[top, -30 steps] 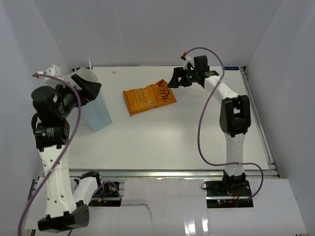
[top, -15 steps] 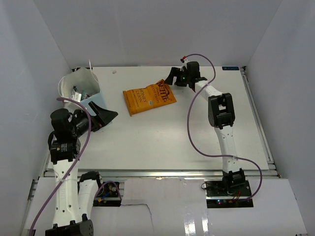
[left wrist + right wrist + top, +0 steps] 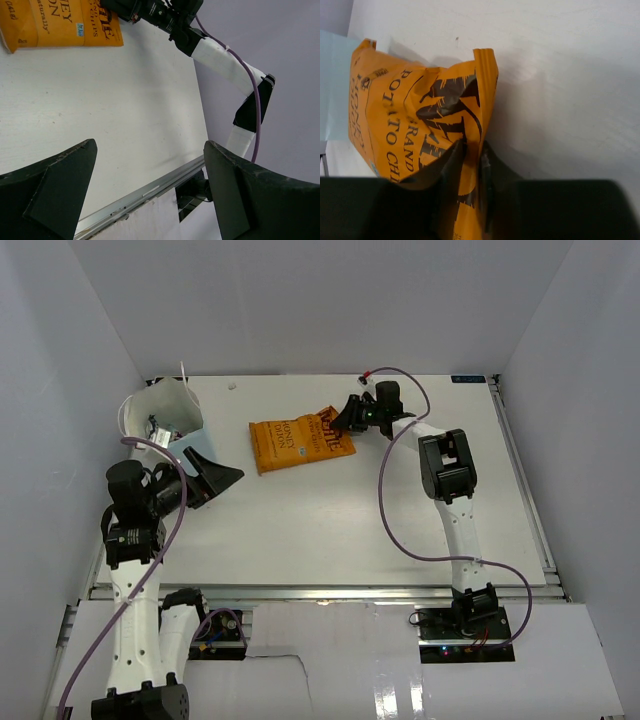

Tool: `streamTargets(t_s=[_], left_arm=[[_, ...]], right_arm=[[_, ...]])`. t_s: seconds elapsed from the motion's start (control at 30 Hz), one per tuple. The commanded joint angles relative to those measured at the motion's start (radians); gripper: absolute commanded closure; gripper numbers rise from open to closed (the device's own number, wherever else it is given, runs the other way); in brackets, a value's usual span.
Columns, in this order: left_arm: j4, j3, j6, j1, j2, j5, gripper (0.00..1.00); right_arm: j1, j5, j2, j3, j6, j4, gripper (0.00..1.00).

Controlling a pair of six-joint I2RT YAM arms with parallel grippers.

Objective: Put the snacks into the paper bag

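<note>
A: Right wrist view: what has the right claw (image 3: 472,150) got?
B: It is clamped on a fold of the large orange bag (image 3: 415,110), which lies beyond it on the tabletop (image 3: 560,75).
A: And the left claw (image 3: 150,165)?
B: Spread wide apart, holding nothing, over the tabletop. The paper bag (image 3: 192,445) stands upright just beside it.

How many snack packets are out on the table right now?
1. The orange bag lies far-centre on the table, its edge pinched by the right gripper. Others may sit hidden inside the paper bag.
</note>
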Motion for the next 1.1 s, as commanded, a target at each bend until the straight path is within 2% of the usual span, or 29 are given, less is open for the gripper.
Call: streamTargets(t_s=[0.0, 0.07, 0.2, 0.23, 0.3, 0.33, 0.47, 0.5, 0.57, 0.6, 0.73, 0.87, 0.9, 1.07], left_arm=[[0.034, -0.017, -0.037, -0.008, -0.019, 0.041, 0.02], [0.040, -0.022, -0.050, -0.020, -0.019, 0.044, 0.02], [0.054, -0.012, -0.092, -0.095, 0.002, 0.007, 0.02], [0.061, -0.011, -0.110, -0.160, 0.022, -0.045, 0.02], [0.097, -0.005, -0.132, -0.277, 0.049, -0.124, 0.02], [0.109, -0.002, -0.152, -0.387, 0.091, -0.210, 0.02], [0.172, 0.056, -0.159, -0.644, 0.233, -0.414, 0.02], [0.181, 0.072, -0.150, -0.720, 0.264, -0.442, 0.02], [0.213, 0.106, -0.091, -0.803, 0.355, -0.537, 0.02], [0.224, 0.142, -0.063, -0.884, 0.382, -0.575, 0.02], [0.299, 0.219, 0.109, -1.057, 0.531, -0.761, 0.02], [0.445, 0.213, 0.264, -1.196, 0.574, -0.899, 0.02], [0.474, 0.207, 0.299, -1.238, 0.589, -0.950, 0.02], [0.597, 0.190, 0.382, -1.371, 0.643, -1.143, 0.02]], right_arm=[[-0.002, -0.091, -0.077, -0.077, -0.032, -0.039, 0.75], [-0.019, -0.112, -0.108, -0.101, -0.055, -0.050, 0.92], [-0.061, -0.253, -0.253, -0.157, -0.132, -0.056, 0.92], [-0.079, -0.332, -0.286, -0.173, -0.152, -0.059, 0.92], [-0.094, -0.396, -0.387, -0.238, -0.177, -0.099, 0.92], [-0.104, -0.445, -0.425, -0.259, -0.218, -0.125, 0.92], [-0.119, -0.479, -0.676, -0.409, -0.299, -0.271, 0.92], [-0.122, -0.479, -0.723, -0.501, -0.301, -0.279, 0.92], [-0.125, -0.482, -0.861, -0.594, -0.281, -0.274, 0.92], [-0.125, -0.490, -0.901, -0.673, -0.270, -0.273, 0.92], [-0.125, -0.494, -1.105, -0.814, -0.192, -0.234, 0.92], [-0.125, -0.491, -1.209, -0.881, -0.126, -0.204, 0.92], [-0.125, -0.497, -1.223, -0.904, -0.047, -0.160, 0.92], [-0.125, -0.488, -1.285, -0.997, 0.150, -0.040, 0.92]])
